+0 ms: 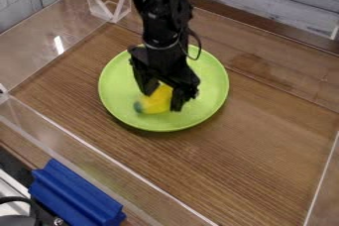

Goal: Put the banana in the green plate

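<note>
Camera view: your black robot hand points straight down, jaws spread wide, straddling the small bright-yellow plastic banana. Banana lies directly beneath, inside the large round lime-green plate, long axis slanting toward lower left. Whether it's gripped, can't tell.

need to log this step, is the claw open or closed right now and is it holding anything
claw: open, jaws straddling the banana, which lies in the green plate; whether it grips the banana cannot be told.

Wooden table; clear acrylic walls around it; blue object at 7 o'clock, outside.
</note>
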`<control>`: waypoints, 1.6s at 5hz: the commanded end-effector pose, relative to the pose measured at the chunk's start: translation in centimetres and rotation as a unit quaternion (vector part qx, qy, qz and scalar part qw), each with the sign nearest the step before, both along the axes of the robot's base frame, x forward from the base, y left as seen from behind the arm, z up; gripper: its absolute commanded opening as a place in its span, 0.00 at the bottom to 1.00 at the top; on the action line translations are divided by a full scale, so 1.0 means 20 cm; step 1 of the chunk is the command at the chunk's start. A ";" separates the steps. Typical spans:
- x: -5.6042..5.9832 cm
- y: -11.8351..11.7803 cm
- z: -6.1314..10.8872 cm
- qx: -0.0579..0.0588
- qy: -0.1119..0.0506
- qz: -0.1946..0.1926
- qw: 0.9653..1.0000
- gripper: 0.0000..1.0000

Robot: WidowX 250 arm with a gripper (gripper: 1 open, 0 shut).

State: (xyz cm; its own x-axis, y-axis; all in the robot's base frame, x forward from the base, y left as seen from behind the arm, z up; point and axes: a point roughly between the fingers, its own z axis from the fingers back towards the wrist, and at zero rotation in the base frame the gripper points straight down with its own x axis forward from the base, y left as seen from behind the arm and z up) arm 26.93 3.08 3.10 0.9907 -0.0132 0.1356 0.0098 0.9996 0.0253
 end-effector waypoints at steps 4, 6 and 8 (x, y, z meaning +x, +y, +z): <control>0.04 0.02 0.06 -0.014 -0.005 0.010 1.000 0.00; 0.05 0.02 0.09 -0.024 0.003 0.015 1.000 0.00; 0.04 0.02 0.13 -0.031 0.015 0.016 0.999 0.00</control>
